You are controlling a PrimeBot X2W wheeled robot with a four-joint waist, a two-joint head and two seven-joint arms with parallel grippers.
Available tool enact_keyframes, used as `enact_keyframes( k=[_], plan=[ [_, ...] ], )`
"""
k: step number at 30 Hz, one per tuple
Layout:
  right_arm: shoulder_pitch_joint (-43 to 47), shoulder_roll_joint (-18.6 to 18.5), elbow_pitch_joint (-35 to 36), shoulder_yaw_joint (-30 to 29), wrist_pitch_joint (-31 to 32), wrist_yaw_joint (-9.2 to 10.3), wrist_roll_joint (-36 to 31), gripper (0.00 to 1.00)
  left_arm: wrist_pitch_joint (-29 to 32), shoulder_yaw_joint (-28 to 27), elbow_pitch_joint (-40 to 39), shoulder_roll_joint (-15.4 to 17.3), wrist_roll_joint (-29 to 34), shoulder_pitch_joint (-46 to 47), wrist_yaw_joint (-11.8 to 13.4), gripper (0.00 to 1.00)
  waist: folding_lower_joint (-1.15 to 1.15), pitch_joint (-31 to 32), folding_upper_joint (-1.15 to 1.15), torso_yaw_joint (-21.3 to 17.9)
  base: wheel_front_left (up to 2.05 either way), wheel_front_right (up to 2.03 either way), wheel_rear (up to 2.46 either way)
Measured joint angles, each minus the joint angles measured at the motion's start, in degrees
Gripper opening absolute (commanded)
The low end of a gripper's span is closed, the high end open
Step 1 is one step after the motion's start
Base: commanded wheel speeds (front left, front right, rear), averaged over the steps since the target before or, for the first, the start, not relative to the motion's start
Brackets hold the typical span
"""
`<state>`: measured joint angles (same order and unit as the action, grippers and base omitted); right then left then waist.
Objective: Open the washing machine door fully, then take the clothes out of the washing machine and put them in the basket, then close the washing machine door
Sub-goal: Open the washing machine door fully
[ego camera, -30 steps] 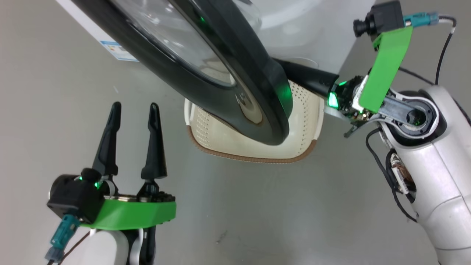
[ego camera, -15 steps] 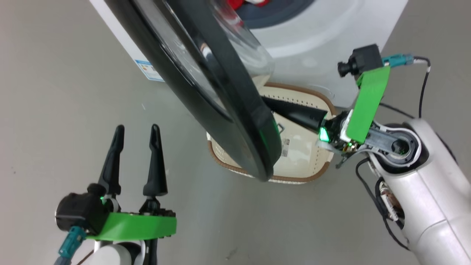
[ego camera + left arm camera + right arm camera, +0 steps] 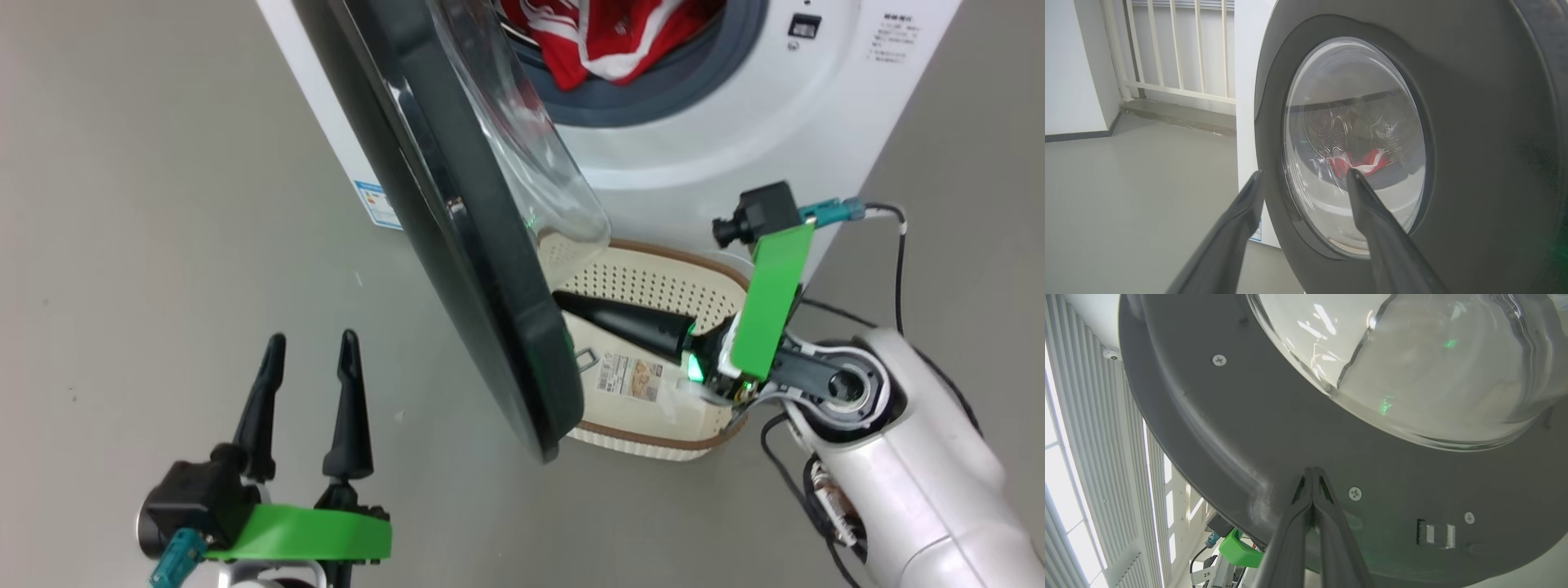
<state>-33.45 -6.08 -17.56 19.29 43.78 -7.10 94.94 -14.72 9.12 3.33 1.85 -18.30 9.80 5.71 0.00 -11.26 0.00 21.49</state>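
Observation:
The washing machine door [image 3: 457,245] stands open and edge-on, its glass bowl [image 3: 522,155] bulging toward the white washing machine [image 3: 735,163]. Red clothes [image 3: 608,37] with white trim lie in the drum mouth. The cream basket [image 3: 653,282] sits on the floor below the opening, partly hidden by the door. My right gripper [image 3: 565,300] is shut with nothing in it, and its tips [image 3: 1312,472] press on the door's grey inner face below the bowl. My left gripper [image 3: 310,351] is open at the lower left, facing the door's outer window [image 3: 1355,122] without touching it.
My pale right forearm [image 3: 906,490] and its cables lie to the right of the basket. A blue sticker [image 3: 377,204] marks the machine's left side. Grey floor [image 3: 147,204] spreads to the left. A white railing [image 3: 1167,49] and wall stand beyond the machine.
The head view has tilted up, bringing the drum and red clothes into it. The door has swung further from the opening, with my shut right gripper still against its inner side.

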Motion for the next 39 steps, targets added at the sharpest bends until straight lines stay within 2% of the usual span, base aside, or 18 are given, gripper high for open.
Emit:
enact_keyframes(
  k=[6,24,39],
  plan=[
    [2.2,0.6,-1.2,1.5,-0.4,0.0,-1.9,0.0,0.0,-0.3,1.7,0.0,-0.5,-1.6,0.4,1.0,0.0,2.2,0.0,1.8,0.0,0.0,0.0],
    [4.5,1.2,-2.8,2.9,-0.9,0.0,-2.0,0.0,0.0,-0.5,2.2,0.1,-0.4,-4.2,0.3,1.0,0.0,6.5,0.0,8.1,0.0,0.0,0.0],
    [4.1,1.9,-4.3,4.9,-1.0,-0.01,-2.3,0.0,0.0,-1.4,1.3,0.2,-0.4,-5.0,0.3,1.0,0.0,5.9,0.0,9.1,0.0,0.0,0.0]
  ],
)
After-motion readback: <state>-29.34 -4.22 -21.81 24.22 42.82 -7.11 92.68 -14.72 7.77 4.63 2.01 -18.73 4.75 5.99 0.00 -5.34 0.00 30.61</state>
